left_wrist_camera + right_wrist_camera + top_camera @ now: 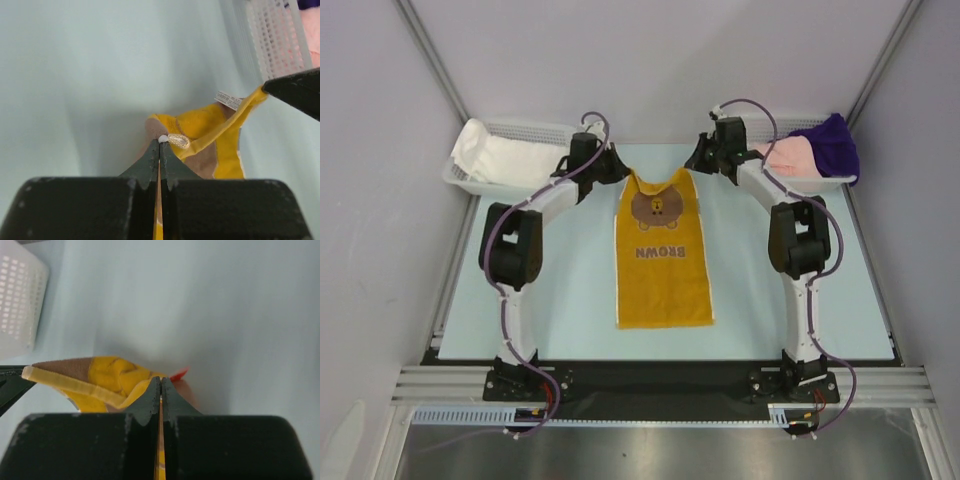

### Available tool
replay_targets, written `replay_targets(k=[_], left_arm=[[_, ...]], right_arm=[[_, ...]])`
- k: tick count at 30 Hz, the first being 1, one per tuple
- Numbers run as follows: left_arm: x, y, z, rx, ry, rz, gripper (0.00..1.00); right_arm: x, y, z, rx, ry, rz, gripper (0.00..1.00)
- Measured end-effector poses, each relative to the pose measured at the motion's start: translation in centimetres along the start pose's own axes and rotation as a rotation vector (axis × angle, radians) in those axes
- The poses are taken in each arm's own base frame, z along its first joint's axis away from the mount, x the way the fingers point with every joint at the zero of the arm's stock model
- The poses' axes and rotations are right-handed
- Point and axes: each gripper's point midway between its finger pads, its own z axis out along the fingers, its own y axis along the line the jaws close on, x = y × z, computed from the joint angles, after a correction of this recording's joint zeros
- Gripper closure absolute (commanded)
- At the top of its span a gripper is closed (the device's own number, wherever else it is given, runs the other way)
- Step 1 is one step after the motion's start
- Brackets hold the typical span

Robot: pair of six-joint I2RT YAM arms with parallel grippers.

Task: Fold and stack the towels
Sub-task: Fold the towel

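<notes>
A mustard towel (663, 255) with a bear face and the word BROWN lies lengthwise down the middle of the pale blue table (560, 290). Its far end is drawn narrow between the two arms. The left gripper (617, 165) pinches one far corner and the right gripper (696, 160) the other. A white towel (500, 155) fills the left basket (532, 128). Pink (788, 158) and purple (830, 145) towels sit in the right basket (810, 185).
</notes>
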Motion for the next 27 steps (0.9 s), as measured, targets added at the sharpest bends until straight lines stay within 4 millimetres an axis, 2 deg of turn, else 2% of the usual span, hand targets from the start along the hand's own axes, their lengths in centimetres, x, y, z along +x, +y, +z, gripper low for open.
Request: replay_targets(k=[2,4,9,12,16,18,23,27], left_arm=[[-0.3,1.0,2.0,-0.002,0.000,-0.006,1.00],[-2.2,1.4,3.4,0.009,-0.036,-0.007,1.00],[-7.2,0.6,3.3,0.062,-0.156,0.013,1.00],[-7.9,0.3,3.0,0.081,-0.192,0.012,1.00],[-4.8,1.2,1.9,0.059,-0.140,-0.022,1.00],[-3.0,1.6,1.2,0.046,-0.112,-0.045,1.00],[2.3,2.3,-2.3,0.010,-0.039,-0.098,1.00],[5.0,1.6,-5.0,0.005,-0.024,-0.102,1.00]], right_arm=[[-0.1,-1.8,1.7,0.004,-0.006,0.036,1.00],[-1.2,-2.8,2.3,-0.001,-0.031,0.055,1.00],[-6.3,-2.7,1.4,-0.036,-0.153,0.048,1.00],[-7.2,-2.2,0.9,-0.056,-0.189,0.038,1.00],[-4.8,-2.0,0.1,-0.054,-0.148,0.055,1.00],[-2.7,-2.0,-0.7,-0.045,-0.108,0.068,1.00],[2.0,-1.0,-3.1,-0.031,-0.034,0.081,1.00],[5.1,0.6,-5.8,-0.028,0.001,0.069,1.00]])
